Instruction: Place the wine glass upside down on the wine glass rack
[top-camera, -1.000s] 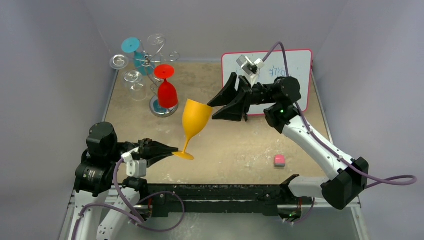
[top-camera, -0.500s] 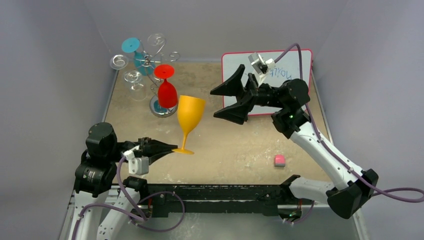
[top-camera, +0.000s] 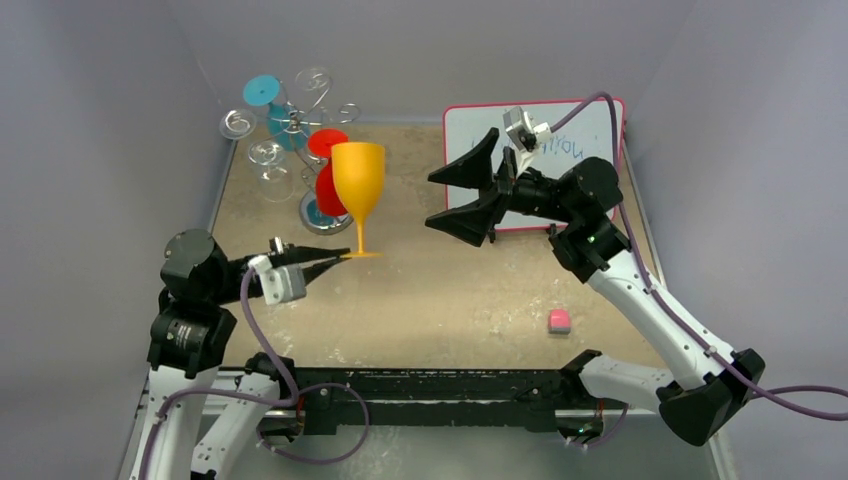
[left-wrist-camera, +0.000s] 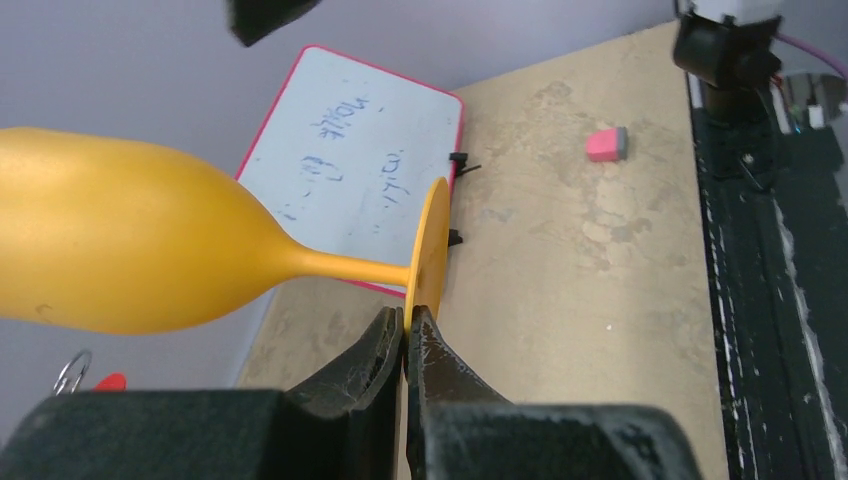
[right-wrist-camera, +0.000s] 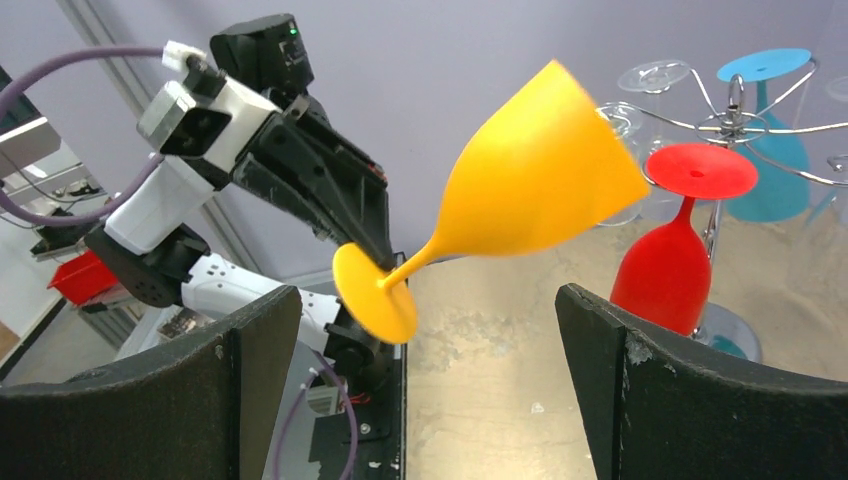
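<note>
My left gripper is shut on the rim of the foot of a yellow wine glass, which hangs in the air with its bowl up. In the left wrist view, the glass lies sideways and its foot disc is pinched in the gripper. The silver wire wine glass rack stands just behind, at the far left. My right gripper is open, to the right of the glass and apart from it. Its wrist view shows the glass beyond the open gripper.
On the rack hang a red glass, a teal glass and three clear glasses, all upside down. A white board lies at the far right. A pink eraser sits near the right front.
My left arm has lifted the yellow glass up and back towards the rack, bringing it upright. The right gripper has opened wide and drawn away slightly to the right.
</note>
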